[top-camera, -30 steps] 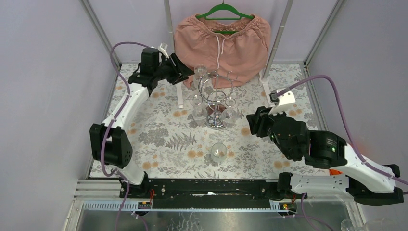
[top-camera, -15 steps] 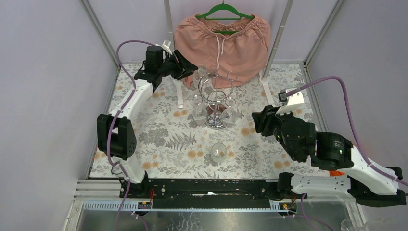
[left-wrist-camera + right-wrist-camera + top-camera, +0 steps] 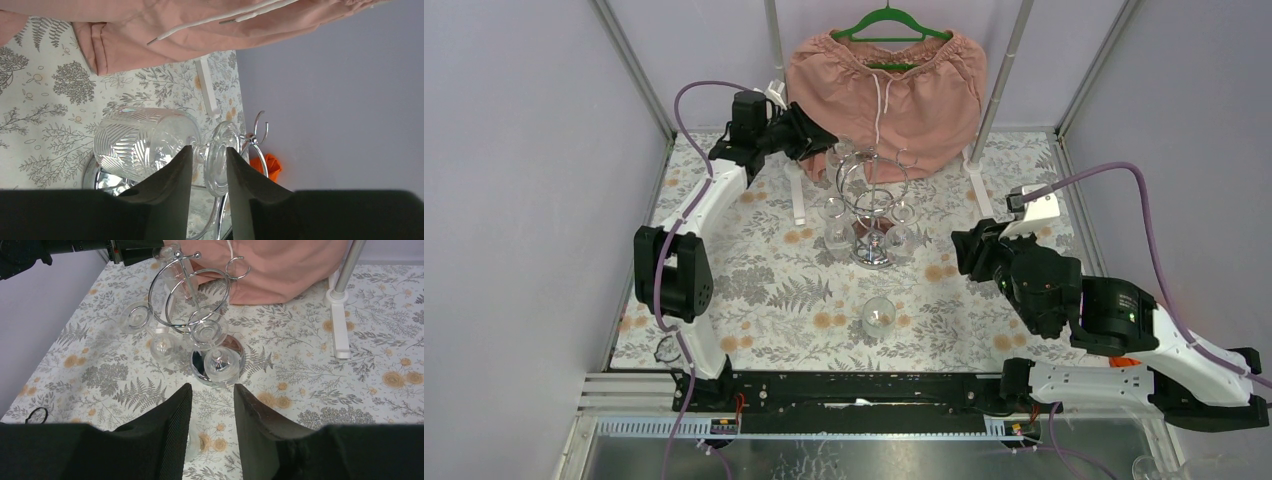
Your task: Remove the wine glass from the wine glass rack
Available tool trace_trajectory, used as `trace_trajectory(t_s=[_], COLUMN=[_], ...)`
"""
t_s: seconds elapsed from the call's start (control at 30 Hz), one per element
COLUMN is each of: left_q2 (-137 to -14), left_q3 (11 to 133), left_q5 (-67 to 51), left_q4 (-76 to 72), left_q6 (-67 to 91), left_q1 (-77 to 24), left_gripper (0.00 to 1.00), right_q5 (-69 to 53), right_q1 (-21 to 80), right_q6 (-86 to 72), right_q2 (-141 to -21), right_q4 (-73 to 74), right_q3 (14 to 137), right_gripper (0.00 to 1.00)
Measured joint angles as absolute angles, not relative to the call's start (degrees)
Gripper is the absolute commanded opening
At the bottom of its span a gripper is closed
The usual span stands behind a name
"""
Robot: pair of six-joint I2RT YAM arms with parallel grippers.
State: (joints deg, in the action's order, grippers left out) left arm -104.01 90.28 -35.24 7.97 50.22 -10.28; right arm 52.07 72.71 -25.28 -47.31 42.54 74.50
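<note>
The chrome wine glass rack (image 3: 871, 195) stands mid-table on its mirror base (image 3: 872, 252), with several cut-glass wine glasses hanging upside down from its arms. My left gripper (image 3: 822, 141) is at the rack's back-left arm. In the left wrist view it (image 3: 209, 148) is open, and its fingers straddle the stem and foot of one hanging wine glass (image 3: 137, 142) beside a wire loop (image 3: 257, 131). My right gripper (image 3: 960, 250) is open and empty, right of the rack. Its wrist view shows the rack (image 3: 190, 300) ahead of its fingertips (image 3: 212, 385).
One loose glass (image 3: 879, 317) sits on the floral cloth in front of the rack. A pink garment (image 3: 884, 90) on a green hanger hangs from the white clothes rail behind the rack; the rail's feet (image 3: 977, 182) rest on the table. Grey walls enclose the table.
My left gripper has moved right and away from me, closing in on the back-left hanging glass. My right arm has shifted slightly right and back.
</note>
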Motion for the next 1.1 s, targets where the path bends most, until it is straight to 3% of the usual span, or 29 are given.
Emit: trace_trajectory(t_s=[0.17,0.53,0.87,1.1], left_q2=[-104.0,-105.5,-105.9,-105.9], left_q3=[90.3,90.3,87.8,85.7], left_q5=[-36.2,-38.8,-42.8,-45.3], left_q4=[6.5,2.8,-4.4,-8.0], left_q6=[50.8,52.4,56.4,59.1], left_q1=[-10.3,-10.1,-9.8,-8.8], left_gripper=[0.27,0.2,0.03,0.0], right_q5=[52.9,53.1,54.0,54.6], right_q1=[72.7,72.7,72.7,72.7], right_q6=[-25.3,-25.3,-25.3,-25.3], right_q2=[-46.2,-46.6,-46.6,-46.9], right_q4=[42.1,41.3,41.1,40.5], right_q3=[73.8,73.6,73.3,72.9], right_gripper=[0.42,0.42,0.43,0.43])
